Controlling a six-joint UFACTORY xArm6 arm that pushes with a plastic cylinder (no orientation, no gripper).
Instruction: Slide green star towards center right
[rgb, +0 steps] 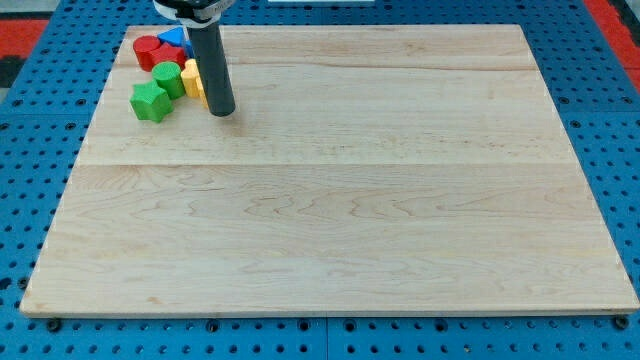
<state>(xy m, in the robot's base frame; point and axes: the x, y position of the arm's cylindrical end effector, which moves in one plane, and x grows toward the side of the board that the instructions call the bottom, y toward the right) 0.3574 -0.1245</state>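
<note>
Currently: my tip (221, 111) rests on the wooden board (330, 200) near its upper left corner. There is no pincer on this rig, only the dark rod, so nothing spreads or pinches.

Item, task piece: green star (150, 101), lying to the view's left of my tip and slightly nearer the view's bottom, close by but apart from it. It sits at the lower edge of the cluster.

Item, step in hand: I judge the push is not yet set up. My tip stands on the star's right, the side it must travel toward. To do this well I would bring the tip round below the star to its left face, then push rightward and a little toward the view's bottom, steady, through the star's middle so it does not spin off.

Item, risk: neighbours crowd the star's upper side; a careless approach would drag them along.

Count:
- green blocks, two: the star and a rounder green block (168, 78) just above it
- yellow blocks (192, 78), two, partly hidden behind the rod
- red block (148, 50), at least one
- blue blocks (176, 39), two, partly hidden
</note>
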